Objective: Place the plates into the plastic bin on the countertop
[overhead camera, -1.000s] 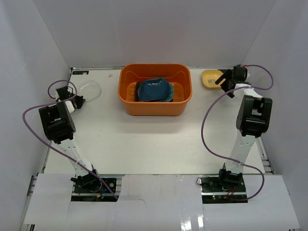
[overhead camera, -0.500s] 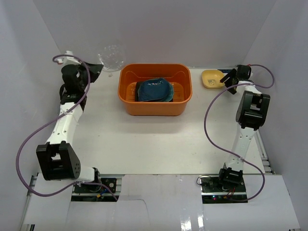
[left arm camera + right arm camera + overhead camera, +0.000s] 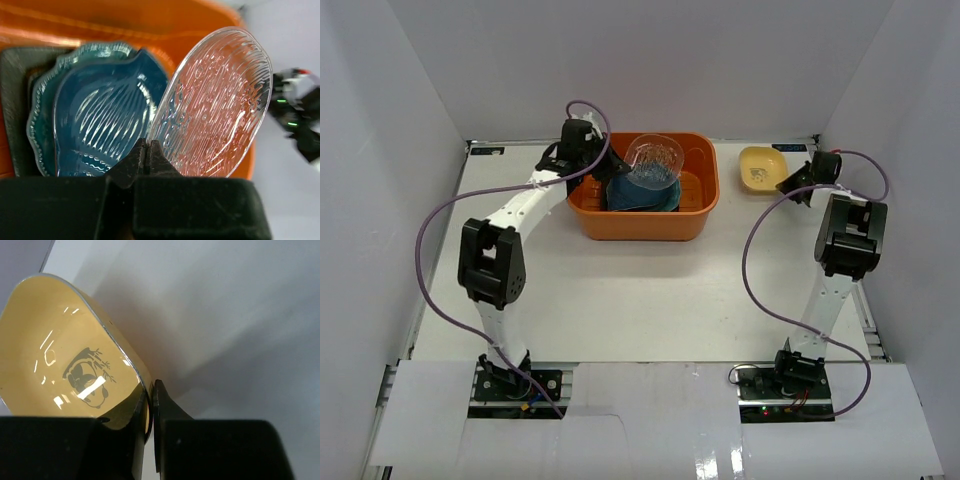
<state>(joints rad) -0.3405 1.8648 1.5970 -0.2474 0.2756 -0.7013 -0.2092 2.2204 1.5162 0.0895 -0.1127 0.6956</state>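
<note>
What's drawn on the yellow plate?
The yellow plate shows a dark panda-like drawing with bamboo; clearest in right wrist view.

— Top view?
— Looks steeply down from high behind the near edge, at frame bottom; takes in the whole countertop (image 3: 620,300), plastic bin (image 3: 642,225) upper centre.
— Left wrist?
— Sits very near, looking over the left gripper (image 3: 146,150) into the bin; shares the clear plate (image 3: 215,105) and teal plates (image 3: 100,120) with the top view.
— Right wrist?
— Equally near, over the right gripper (image 3: 151,390), facing the yellow plate (image 3: 65,355), upper right in the top view.

Orange plastic bin (image 3: 642,225) sat rear-centre on white countertop (image 3: 640,300), teal scalloped plates (image 3: 638,195) inside, small yellow dish (image 3: 760,165) to its right
</note>
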